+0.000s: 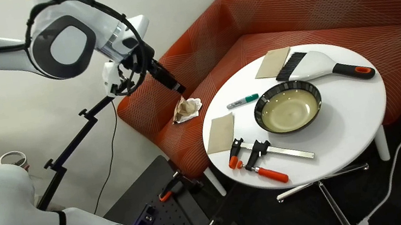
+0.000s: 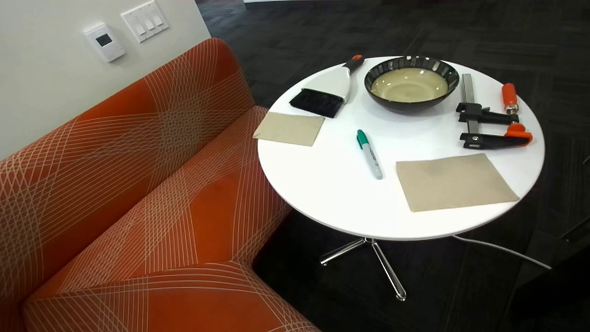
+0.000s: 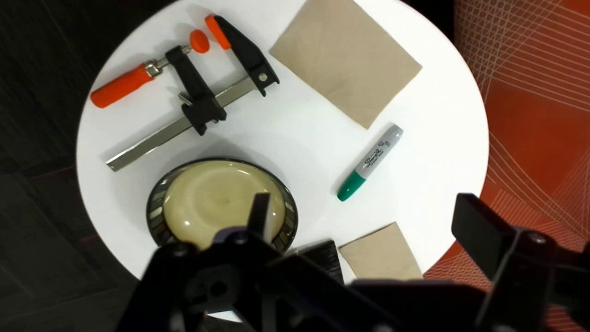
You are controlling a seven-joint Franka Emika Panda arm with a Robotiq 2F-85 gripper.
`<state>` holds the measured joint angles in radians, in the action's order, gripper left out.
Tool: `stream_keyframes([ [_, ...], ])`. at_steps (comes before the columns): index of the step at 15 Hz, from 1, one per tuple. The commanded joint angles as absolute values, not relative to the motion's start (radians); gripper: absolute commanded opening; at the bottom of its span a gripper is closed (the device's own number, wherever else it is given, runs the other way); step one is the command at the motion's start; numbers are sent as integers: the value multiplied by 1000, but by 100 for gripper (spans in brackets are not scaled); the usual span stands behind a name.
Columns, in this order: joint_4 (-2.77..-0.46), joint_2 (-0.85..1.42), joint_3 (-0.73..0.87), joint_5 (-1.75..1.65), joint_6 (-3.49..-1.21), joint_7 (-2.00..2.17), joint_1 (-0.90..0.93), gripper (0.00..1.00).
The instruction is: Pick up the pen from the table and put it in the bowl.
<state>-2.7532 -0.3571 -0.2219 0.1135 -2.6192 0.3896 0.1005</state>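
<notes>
So, left to right in the wrist view, a bar clamp point(image 3: 203, 108) lies ahead of the gripper point(image 3: 363, 203), off to its left. The bowl point(image 3: 216, 193) shows beyond the left-hand finger point(image 3: 259, 210), partly covered by it. Both fingers stand wide apart; a brush point(image 3: 328, 258) shows low in the gap, a tan card point(image 3: 345, 60) farther ahead. Next, ahead of the gap, the pen point(image 3: 370, 161) lies on the table point(image 3: 286, 133), well apart from both fingertips. A second card point(image 3: 385, 253) lies closer; past the right-hand finger point(image 3: 484, 235) is the red sofa point(image 3: 530, 129).
</notes>
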Motion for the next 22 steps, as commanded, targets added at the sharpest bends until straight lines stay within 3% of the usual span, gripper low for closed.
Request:
stream_keyframes([
  [1, -2673, -234, -268, 108, -2681, 475, 101, 100],
  [11, -2700, -258, -250, 109, -2667, 443, 110, 100],
  [22, -2477, 14, -288, -78, -2653, 875, 103, 100],
])
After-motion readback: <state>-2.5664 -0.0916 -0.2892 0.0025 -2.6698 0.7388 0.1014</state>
